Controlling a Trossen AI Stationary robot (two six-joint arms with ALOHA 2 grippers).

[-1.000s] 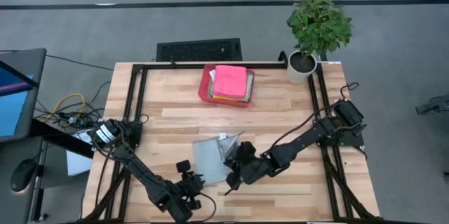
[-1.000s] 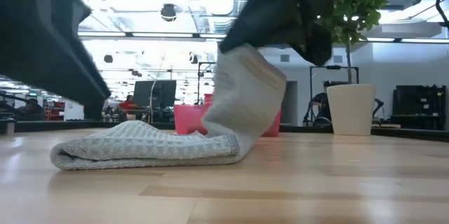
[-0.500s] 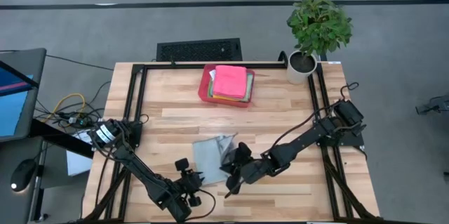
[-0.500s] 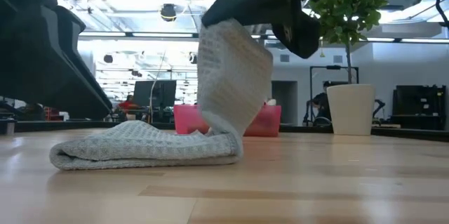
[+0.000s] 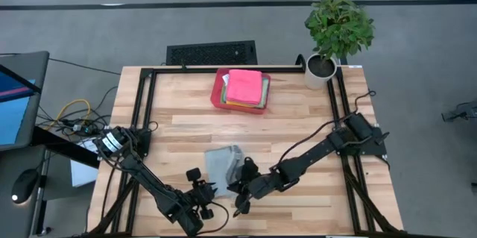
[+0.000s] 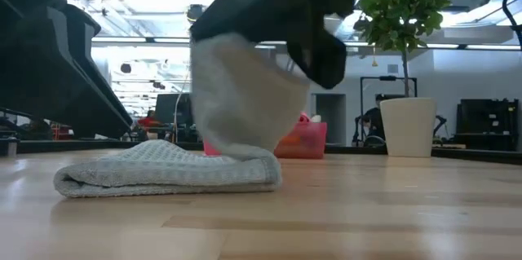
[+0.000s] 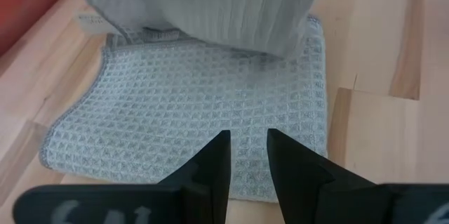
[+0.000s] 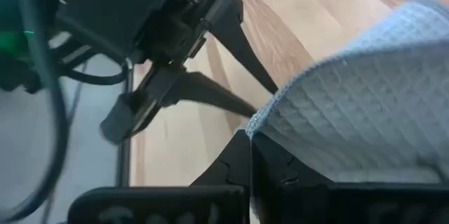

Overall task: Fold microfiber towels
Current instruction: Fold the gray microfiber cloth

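Now: grey towel (image 5: 221,163), front-centre of table (image 5: 298,126). Right gripper (image 5: 240,180), clamped on its edge, has carried the flap further leftward across; fold only part-way closed. Left gripper (image 7: 247,155), slightly apart, empty, just beside.

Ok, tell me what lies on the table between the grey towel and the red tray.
Nothing: in the high view only bare wooden tabletop separates the grey towel from the red tray holding the stacked towels.

The light wooden table (image 5: 298,126) carries a grey microfiber towel (image 5: 221,165) toward six o'clock, a red tray (image 5: 218,92) of folded towels (image 5: 244,86) at twelve, and a potted plant (image 5: 335,33) at two.
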